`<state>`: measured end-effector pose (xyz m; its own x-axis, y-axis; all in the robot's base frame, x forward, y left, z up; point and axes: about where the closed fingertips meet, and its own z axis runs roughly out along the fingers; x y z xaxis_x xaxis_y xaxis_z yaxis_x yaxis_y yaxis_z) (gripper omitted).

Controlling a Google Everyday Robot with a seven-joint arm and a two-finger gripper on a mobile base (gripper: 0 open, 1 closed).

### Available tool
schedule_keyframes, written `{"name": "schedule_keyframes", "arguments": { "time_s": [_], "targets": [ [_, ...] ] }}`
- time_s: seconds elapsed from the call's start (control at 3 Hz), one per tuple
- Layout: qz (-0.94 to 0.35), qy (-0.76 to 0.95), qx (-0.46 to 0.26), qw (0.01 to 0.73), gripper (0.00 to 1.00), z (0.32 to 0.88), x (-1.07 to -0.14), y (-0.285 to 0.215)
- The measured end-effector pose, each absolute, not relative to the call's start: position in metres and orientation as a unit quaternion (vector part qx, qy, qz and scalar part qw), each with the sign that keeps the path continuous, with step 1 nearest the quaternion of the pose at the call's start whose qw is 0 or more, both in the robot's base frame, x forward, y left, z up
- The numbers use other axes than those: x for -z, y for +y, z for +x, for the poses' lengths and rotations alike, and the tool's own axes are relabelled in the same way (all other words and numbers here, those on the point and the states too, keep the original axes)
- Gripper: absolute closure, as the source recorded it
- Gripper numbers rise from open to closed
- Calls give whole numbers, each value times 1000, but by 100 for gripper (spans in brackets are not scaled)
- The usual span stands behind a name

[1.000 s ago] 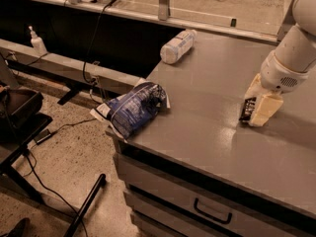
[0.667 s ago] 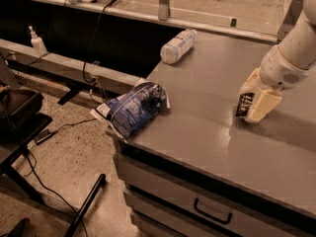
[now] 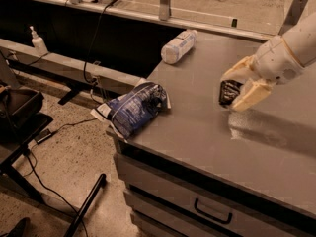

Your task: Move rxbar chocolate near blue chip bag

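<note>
- A grey surface [image 3: 197, 127] tops a cabinet, with a handled drawer [image 3: 212, 212] in its front. To the left is speckled floor [image 3: 64, 167] with a black cable [image 3: 44, 181] trailing across it.
- Over on the right side we have the gripper [image 3: 230, 94], reaching in from the right on a pale arm.
- It's clamped on the chocolate bar [image 3: 228, 91]. The dark wrapper sits between the two cream fingers [image 3: 249, 94].
- The bar is clear of the surface.
- The blue chip bag [image 3: 136, 107] lies crumpled at the front-left corner, its white edge hanging over the rim.
- Bar and bag are well apart, with bare grey between them.
- A clear bottle [image 3: 178, 46] lies on its side near the back edge.
- Far left, a small pump bottle [image 3: 37, 41] stands on a ledge.
</note>
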<state>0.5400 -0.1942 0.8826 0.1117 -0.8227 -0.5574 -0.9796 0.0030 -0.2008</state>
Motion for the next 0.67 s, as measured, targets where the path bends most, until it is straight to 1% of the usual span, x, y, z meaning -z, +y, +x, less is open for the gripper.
{"name": "schedule_keyframes", "arguments": {
  "time_s": [0.33,0.67],
  "targets": [
    [-709,615,-168,303,100,545,-883,-157],
    [-721,591,-173,317,84,548,-882,-124]
  ]
}}
